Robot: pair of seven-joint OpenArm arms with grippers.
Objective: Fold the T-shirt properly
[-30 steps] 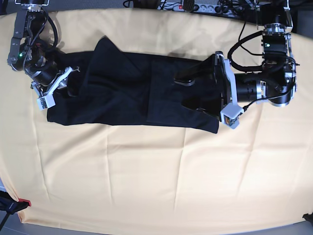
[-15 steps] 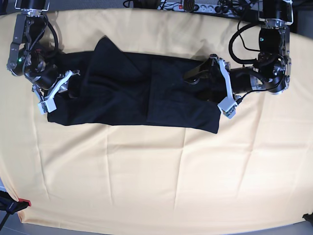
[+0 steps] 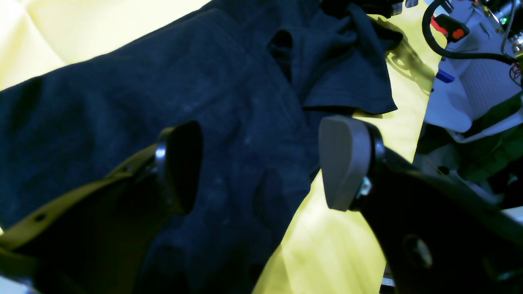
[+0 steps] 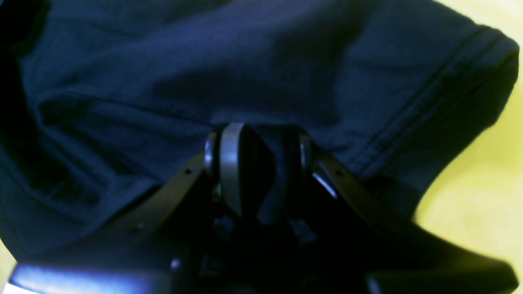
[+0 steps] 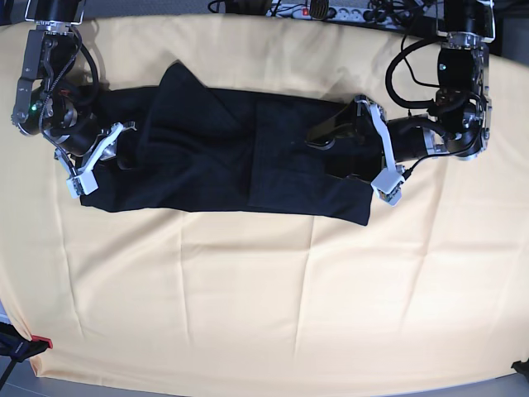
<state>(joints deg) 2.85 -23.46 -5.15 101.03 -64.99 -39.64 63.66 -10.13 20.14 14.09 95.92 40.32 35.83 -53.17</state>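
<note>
The black T-shirt (image 5: 215,157) lies as a long band across the far half of the yellow cloth (image 5: 264,298). My left gripper (image 5: 376,149) hovers open over its right end. In the left wrist view the left gripper (image 3: 261,167) has its jaws wide apart above the T-shirt (image 3: 229,81), beside the shirt's edge, with nothing between them. My right gripper (image 5: 99,155) is at the shirt's left end. The right wrist view shows the right gripper (image 4: 261,159) with jaws part open above the T-shirt (image 4: 245,61), near a stitched hem (image 4: 429,110).
A power strip and cables (image 5: 331,10) run along the table's back edge. A small red item (image 5: 41,341) sits at the front left corner. Bare yellow cloth (image 3: 327,245) lies beside the left gripper's right finger.
The left gripper has drawn back toward the shirt's right end and sunk lower, still open. The right gripper has shifted slightly toward the front, with no cloth in it.
</note>
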